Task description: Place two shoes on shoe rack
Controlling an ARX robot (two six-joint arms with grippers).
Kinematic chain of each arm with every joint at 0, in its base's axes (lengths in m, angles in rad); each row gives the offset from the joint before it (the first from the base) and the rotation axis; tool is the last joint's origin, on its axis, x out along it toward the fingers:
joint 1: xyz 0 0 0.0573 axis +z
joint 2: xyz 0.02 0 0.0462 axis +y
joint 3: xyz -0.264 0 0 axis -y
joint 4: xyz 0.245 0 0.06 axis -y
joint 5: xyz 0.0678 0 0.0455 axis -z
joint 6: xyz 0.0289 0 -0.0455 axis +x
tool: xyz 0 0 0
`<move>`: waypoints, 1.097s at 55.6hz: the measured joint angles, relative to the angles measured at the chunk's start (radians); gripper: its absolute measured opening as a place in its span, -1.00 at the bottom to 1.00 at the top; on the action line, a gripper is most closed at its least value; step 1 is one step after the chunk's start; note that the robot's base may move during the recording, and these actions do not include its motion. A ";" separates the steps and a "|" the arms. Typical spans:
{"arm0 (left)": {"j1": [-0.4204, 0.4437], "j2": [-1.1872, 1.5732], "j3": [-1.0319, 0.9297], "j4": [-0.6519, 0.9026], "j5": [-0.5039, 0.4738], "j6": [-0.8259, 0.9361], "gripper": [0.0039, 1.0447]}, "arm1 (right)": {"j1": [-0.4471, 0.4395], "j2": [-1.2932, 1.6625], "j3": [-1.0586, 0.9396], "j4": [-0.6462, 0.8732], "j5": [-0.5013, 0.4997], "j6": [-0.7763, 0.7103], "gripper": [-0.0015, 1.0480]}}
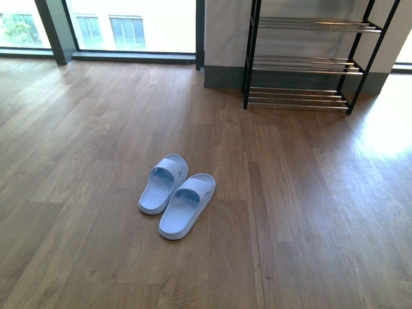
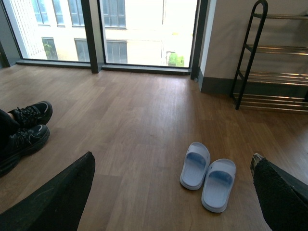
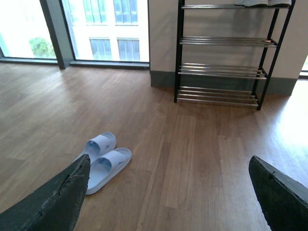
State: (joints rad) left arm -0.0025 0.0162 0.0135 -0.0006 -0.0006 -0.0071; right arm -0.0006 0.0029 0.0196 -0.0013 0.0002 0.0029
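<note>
**Left gripper (image 2: pixel 172 159) nearer the slides, both hands wide and empty**

Left gripper and right gripper (image 3: pixel 169 160) each hang with their dark fingers spread far apart and nothing between them but bare floor. Neither arm reaches into the front view, so both look held back, well short of the footwear.

What matters for the reach is where the pair of pale blue slides (image 1: pixel 187 205) lies. They sit side by side on the wood floor (image 1: pixel 77 161), touching along their inner edges, a little to the robot's left of centre. From the left wrist they show ahead within the span of the open fingers. From the right wrist they fall off toward one finger rather than straight ahead. I'd judge the left arm to have the straighter line.

Their long axes run away from the robot and slant rightward, roughly toward the shoe rack (image 1: pixel 302 64). The straps are on the far halves and the heels are nearest. A grasp across the width, at the strap, looks the natural bite.

The rack stands well apart against the far wall, ahead and to the right. Its lower tiers of rods look bare, and something pale on the top tier is cut off by the frame edge.
</note>
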 joint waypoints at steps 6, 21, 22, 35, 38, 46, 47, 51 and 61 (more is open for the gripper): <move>0.000 0.000 0.000 0.000 0.000 0.000 0.83 | 0.000 0.000 0.000 0.000 0.000 0.000 0.82; 0.000 0.000 0.000 0.000 0.000 0.000 0.83 | 0.000 0.000 0.000 0.000 0.000 0.000 0.82; 0.000 0.000 0.000 0.000 0.000 0.000 0.83 | 0.000 0.000 0.000 0.000 0.000 0.000 0.82; 0.000 0.000 0.000 0.000 0.000 0.000 0.83 | 0.000 0.000 0.000 0.000 0.000 0.000 0.82; 0.000 0.000 0.000 0.000 0.000 0.000 0.83 | 0.000 0.000 0.000 0.000 0.000 0.000 0.82; 0.000 0.000 0.000 0.000 0.001 0.000 0.83 | 0.000 0.000 0.000 0.000 0.001 0.000 0.82; 0.000 0.000 0.000 0.000 0.001 0.000 0.83 | 0.000 0.000 0.000 0.000 0.001 0.000 0.82; 0.000 0.000 0.000 0.000 0.002 0.000 0.83 | 0.000 0.000 0.000 0.000 0.004 0.000 0.82; 0.000 0.000 0.000 0.000 0.001 0.000 0.83 | 0.000 0.000 0.000 0.000 0.003 0.000 0.82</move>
State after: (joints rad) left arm -0.0025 0.0162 0.0135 -0.0006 0.0006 -0.0071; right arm -0.0002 0.0029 0.0196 -0.0013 0.0029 0.0029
